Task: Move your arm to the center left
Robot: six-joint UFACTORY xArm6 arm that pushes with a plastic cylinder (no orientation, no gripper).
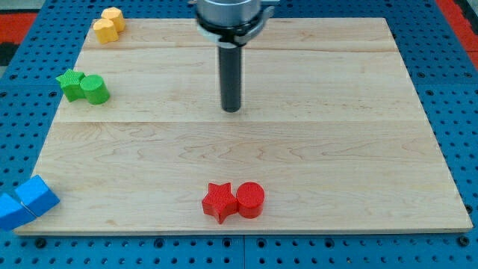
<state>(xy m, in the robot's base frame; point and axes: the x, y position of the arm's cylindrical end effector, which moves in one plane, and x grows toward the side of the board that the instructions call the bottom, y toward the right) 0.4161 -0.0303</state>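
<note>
My tip (231, 109) rests on the wooden board (321, 149) a little above its middle, with no block near it. A green star (71, 84) and a green cylinder (95, 90) touch each other at the board's left edge, far to the tip's left. A red star (219, 202) and a red cylinder (250, 200) sit side by side near the view's bottom, below the tip.
Two yellow blocks (109, 24) sit at the board's top left corner. Two blue blocks (28, 202) lie at the bottom left corner, partly off the board. A blue pegboard (448, 90) surrounds the board.
</note>
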